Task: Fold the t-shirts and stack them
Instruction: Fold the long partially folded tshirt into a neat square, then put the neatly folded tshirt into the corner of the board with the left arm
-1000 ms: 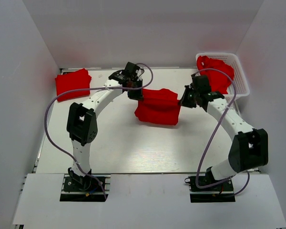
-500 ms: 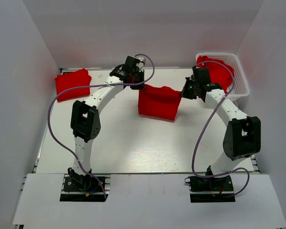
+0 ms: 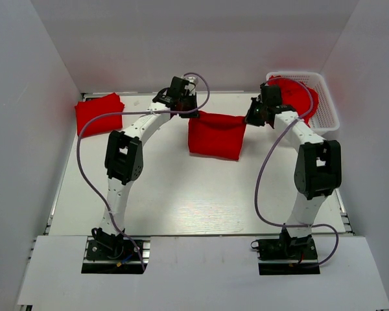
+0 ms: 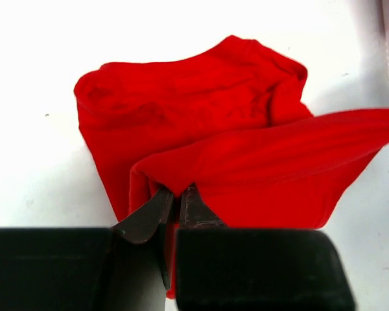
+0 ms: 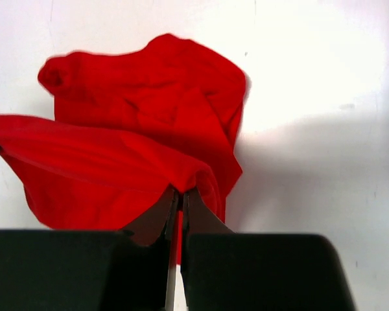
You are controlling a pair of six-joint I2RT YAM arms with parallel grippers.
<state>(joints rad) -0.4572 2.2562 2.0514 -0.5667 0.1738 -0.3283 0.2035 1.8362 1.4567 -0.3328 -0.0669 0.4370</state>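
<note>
the left gripper and right gripper each pinch a top corner of the red shirt stretched between them.

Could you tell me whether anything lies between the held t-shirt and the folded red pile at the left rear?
No object lies on the table between the held t-shirt and the folded pile; only the left arm crosses there.

top external: high behind the arms, looking down on the whole worktop
wrists: close, at opposite ends of the shared t-shirt
</note>
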